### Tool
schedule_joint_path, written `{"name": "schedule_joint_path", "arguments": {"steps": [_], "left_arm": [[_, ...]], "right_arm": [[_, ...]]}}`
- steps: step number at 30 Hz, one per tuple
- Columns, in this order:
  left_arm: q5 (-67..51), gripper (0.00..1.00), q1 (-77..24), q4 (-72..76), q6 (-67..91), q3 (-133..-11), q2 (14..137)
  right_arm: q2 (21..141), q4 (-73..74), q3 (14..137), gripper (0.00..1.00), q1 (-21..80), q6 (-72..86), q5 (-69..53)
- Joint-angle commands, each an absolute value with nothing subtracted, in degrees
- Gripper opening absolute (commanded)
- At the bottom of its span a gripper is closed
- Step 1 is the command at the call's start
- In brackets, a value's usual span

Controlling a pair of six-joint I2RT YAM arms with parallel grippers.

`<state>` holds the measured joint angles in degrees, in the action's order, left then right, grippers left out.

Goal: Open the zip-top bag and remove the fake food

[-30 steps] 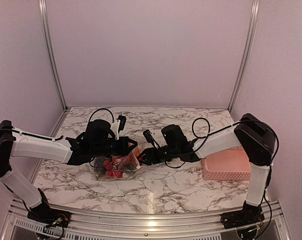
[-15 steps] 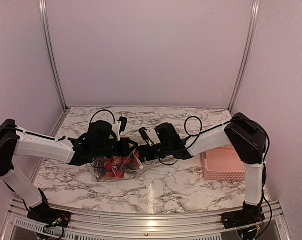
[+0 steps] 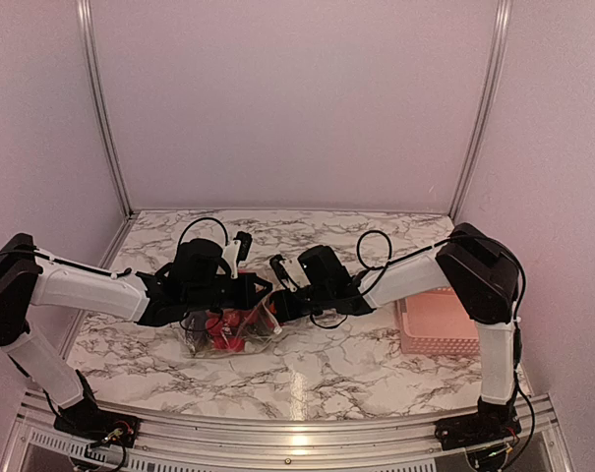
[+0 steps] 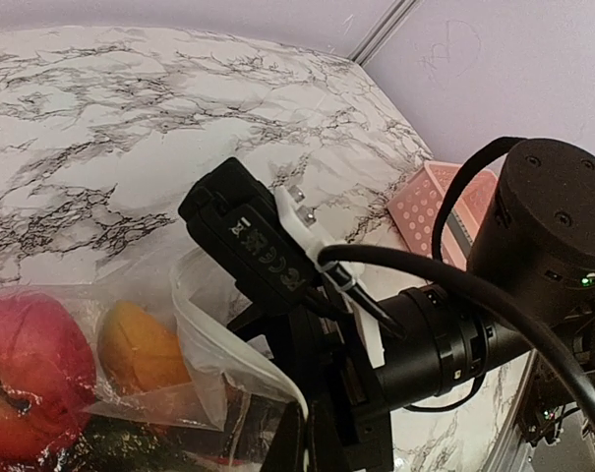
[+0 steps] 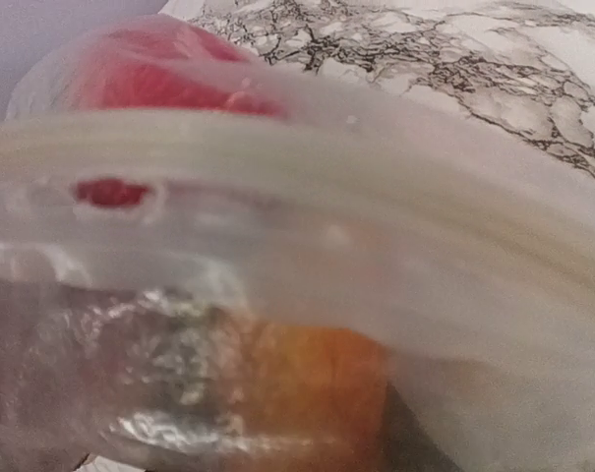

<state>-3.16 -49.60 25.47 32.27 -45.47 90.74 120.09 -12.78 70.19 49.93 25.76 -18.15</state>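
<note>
From above, the clear crinkly plastic zip-top bag [image 3: 201,339] lies on the marbled bench [image 3: 307,369] with the red fake-food pieces [image 3: 228,326] inside; nothing has been taken out. The left tool [image 3: 250,291] and right tool [image 3: 277,303] meet at the bag's right edge, and I cannot tell whether either is grasping it.

The left wrist view shows the bag's lip lifted, with a red fruit [image 4: 31,364] and an orange piece [image 4: 140,349] behind the film.

In the right wrist view the whitish zip strip [image 5: 297,167] crosses the frame. Its own fingers are hidden, and whether the bag is open is unclear.
</note>
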Motion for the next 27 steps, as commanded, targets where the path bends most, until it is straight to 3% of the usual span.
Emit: {"name": "schedule_joint_path", "arguments": {"steps": [1, 5, 14, 20, 27], "left_arm": [[-2.65, 0.00, -49.49, 25.58, 31.41, -46.23, 91.68], [-2.24, 0.00, -49.38, 25.33, 31.72, -46.54, 92.03], [-1.85, 0.00, -49.05, 25.18, 32.08, -46.84, 92.82], [-2.12, 0.00, -48.76, 25.34, 31.97, -46.79, 93.05], [-4.06, 0.00, -48.67, 25.75, 32.08, -48.04, 94.77]], "right_arm": [[114.06, -12.04, 68.34, 0.36, 50.27, 24.49, -16.83], [110.13, -12.17, 65.15, 0.31, 49.74, 24.09, -16.71], [101.08, -10.05, 56.31, 0.30, 47.52, 24.42, -16.48], [88.96, -6.44, 46.66, 0.32, 43.63, 23.88, -14.95], [72.90, 7.45, 43.76, 0.34, 38.02, 21.30, -7.48]]}}
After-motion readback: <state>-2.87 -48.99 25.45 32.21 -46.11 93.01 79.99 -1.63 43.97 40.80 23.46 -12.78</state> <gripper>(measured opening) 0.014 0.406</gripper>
